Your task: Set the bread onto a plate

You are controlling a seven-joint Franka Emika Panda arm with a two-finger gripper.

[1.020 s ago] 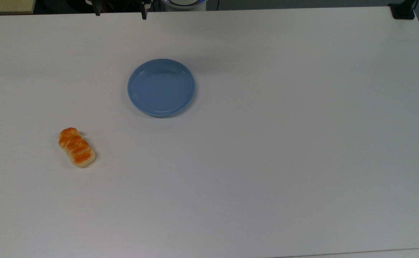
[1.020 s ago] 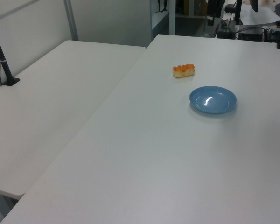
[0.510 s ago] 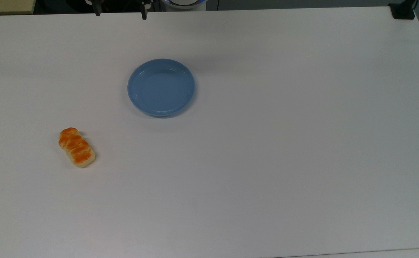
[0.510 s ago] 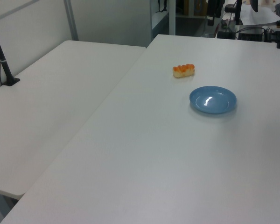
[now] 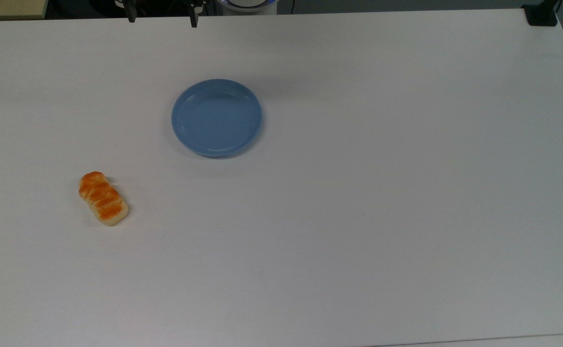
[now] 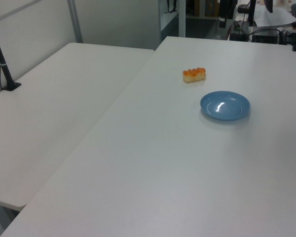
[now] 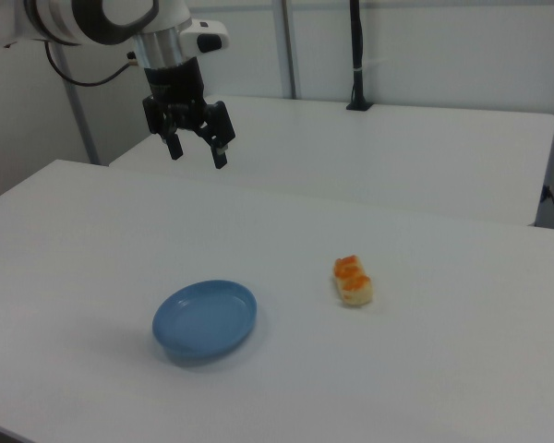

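High above the worktop (image 7: 425, 240), my gripper (image 7: 197, 152) hangs, jaws apart; bread (image 5: 103, 198) at 8 o'clock from plate (image 5: 217, 117).

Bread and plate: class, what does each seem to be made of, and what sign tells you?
The bread: probably moulded plastic or foam, since its orange glaze looks painted on cream sides. The plate: smooth, glossy plastic or glazed ceramic, shown by bright highlights; which one is unclear.
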